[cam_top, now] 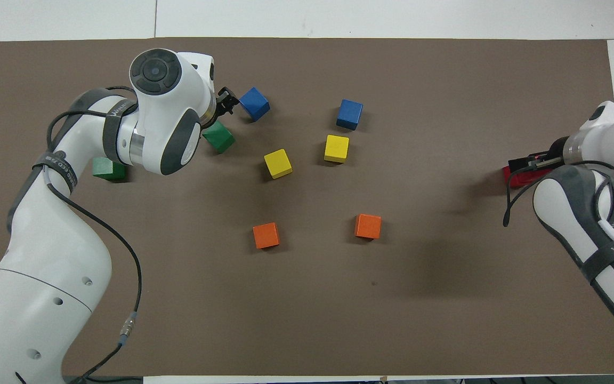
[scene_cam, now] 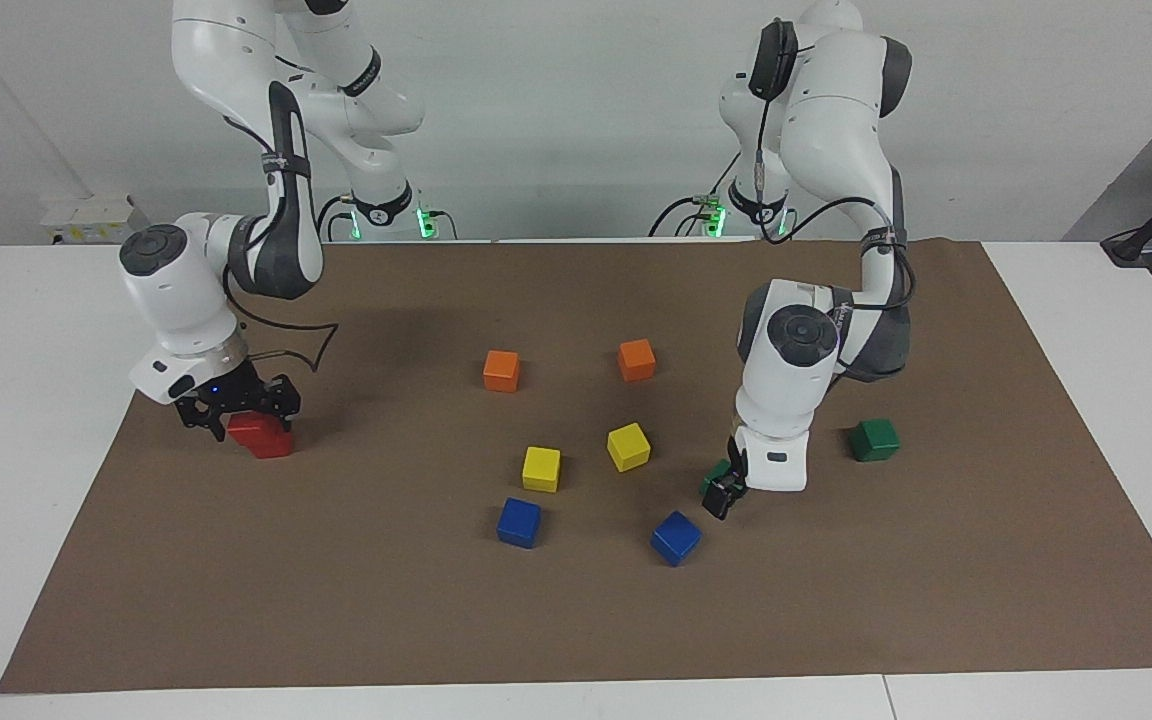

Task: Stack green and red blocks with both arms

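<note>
Brown mat [scene_cam: 936, 600]: right gripper [scene_cam: 236, 415] at red block [scene_cam: 261, 433] near edge, fingers open.

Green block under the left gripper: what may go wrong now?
The left gripper is low at one green block, and a blue block lies close beside it, so the fingers may push it. The right gripper sits on red blocks near the brown mat's edge; they could slide off.
</note>
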### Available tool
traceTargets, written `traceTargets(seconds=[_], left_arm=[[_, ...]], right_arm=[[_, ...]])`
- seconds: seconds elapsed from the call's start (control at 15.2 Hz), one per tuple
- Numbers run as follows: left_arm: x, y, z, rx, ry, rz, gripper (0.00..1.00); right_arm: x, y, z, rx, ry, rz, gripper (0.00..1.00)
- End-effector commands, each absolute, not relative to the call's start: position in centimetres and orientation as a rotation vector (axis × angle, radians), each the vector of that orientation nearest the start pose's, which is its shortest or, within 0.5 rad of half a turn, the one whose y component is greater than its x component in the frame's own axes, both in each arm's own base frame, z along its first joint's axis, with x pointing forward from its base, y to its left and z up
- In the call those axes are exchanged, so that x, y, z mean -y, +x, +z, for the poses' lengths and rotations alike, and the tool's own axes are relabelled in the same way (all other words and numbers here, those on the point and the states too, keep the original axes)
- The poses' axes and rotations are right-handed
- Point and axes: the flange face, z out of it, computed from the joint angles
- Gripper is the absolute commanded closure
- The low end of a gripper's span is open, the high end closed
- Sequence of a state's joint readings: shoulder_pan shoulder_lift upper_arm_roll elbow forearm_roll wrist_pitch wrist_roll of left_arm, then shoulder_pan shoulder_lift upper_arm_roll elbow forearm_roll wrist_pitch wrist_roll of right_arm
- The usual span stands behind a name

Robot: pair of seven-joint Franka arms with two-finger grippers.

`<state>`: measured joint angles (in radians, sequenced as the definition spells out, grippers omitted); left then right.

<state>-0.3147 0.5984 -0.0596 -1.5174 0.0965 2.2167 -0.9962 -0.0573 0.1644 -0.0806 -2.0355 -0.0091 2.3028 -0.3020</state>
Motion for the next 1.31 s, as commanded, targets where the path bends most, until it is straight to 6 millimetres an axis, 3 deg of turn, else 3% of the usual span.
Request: traceTargets(seconds=[0.0,0.2,0.26,0.33,0.39,0.52,0.66,0.92,1.05,1.25], left_arm=[[25.3,63.8,31.5,0.892,-3.02,-0.203,0.0],[25.9,63.0,31.1,0.915,-3.022,-0.212,0.02],[26.0,63.0,31.1,0.951,-3.016,-0.217,0.14],[26.0,63.0,31.1,0.984,-3.005,-0.214,0.52],[25.7,63.1,31.2,0.986,-2.989,-0.196,1.0],[24.6,63.6,32.4,0.87,-2.919,-0.209,1.0],[21.4,63.7,36.0,0.699,-2.915,-0.199,1.0],[8.5,63.0,41.9,0.229,-3.069,0.007,1.0],[2.8,63.3,42.0,-0.017,-3.128,0.047,1.0],[1.0,63.2,40.9,-0.151,-3.127,0.024,1.0]], right_arm=[[6.7,58.9,44.9,0.323,-3.15,-0.064,0.0],[4.2,58.6,51.2,0.21,-3.146,0.029,0.0],[3.7,58.2,53.0,0.156,-3.148,0.05,0.0],[2.9,57.8,54.3,0.15,-3.146,0.067,0.0],[2.0,57.4,55.5,0.17,-3.143,0.069,0.0],[1.5,56.5,56.9,0.17,-3.14,0.071,0.0],[1.4,55.7,57.2,0.154,-3.132,0.122,0.0],[1.2,55.0,57.5,0.159,-3.128,0.156,0.0],[1.1,54.8,58.0,0.164,-3.132,0.147,0.0],[0.2,54.0,58.7,0.109,-3.136,0.162,0.0]])
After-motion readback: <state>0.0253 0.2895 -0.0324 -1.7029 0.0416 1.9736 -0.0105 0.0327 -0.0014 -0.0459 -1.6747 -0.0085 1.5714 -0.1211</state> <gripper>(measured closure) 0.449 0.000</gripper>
